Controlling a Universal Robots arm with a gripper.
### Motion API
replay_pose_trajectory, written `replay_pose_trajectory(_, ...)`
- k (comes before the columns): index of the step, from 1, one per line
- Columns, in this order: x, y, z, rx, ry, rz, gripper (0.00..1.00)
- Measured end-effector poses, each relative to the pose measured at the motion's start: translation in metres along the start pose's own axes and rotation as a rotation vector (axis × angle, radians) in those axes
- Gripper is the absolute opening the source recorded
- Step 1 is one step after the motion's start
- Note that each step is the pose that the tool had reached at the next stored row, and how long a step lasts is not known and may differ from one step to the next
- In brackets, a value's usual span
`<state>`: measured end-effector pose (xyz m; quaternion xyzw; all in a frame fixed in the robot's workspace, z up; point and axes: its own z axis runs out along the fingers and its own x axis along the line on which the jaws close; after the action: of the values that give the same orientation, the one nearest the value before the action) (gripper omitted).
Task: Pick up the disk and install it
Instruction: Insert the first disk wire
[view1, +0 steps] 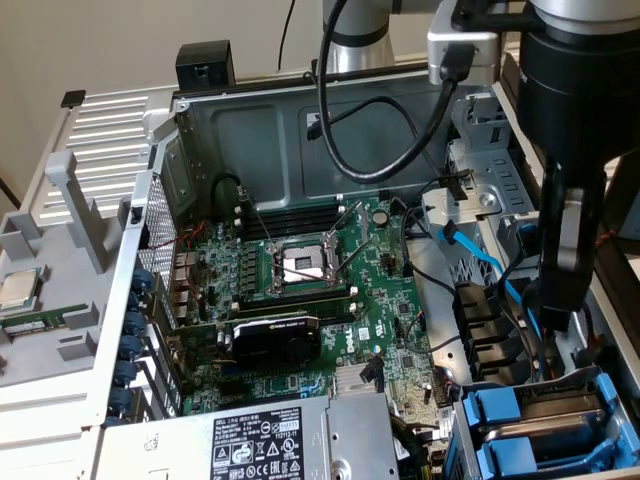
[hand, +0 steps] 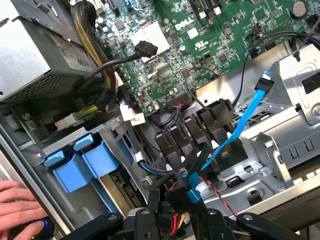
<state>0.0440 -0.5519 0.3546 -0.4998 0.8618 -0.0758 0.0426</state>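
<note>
Though its state unclear, gripper (view1: 553, 318) low among cables (hand: 245, 116) beside DELL-marked motherboard (hand: 200, 45), near blue drive carriers (view1: 505, 412).

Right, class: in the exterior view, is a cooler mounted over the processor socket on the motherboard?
No, the processor socket lies uncovered on the motherboard, its metal frame in plain sight.

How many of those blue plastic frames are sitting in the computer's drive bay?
2. The outer blue frame lies farther from the green board; the inner blue frame sits right beside it, nearer that board. More may be hidden.
</note>
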Motion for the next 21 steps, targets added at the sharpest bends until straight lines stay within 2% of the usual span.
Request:
replay_pose_trajectory(4,0.0008,0.0013,-0.0002,0.0156,0.0062,0.007,0.35)
replay_pose_trajectory(8,0.0010,0.0018,-0.0003,0.0339,0.0121,0.017,0.35)
replay_pose_trajectory(9,0.0014,0.0024,-0.0004,0.0423,0.0156,0.024,0.35)
replay_pose_trajectory(14,0.0037,0.0065,-0.0007,0.0459,0.0187,0.042,0.35)
replay_pose_trajectory(17,0.0038,0.0067,-0.0001,0.0504,0.0218,0.062,0.35)
replay_pose_trajectory(21,0.0038,0.0071,0.0012,0.0531,0.0315,0.117,0.35)
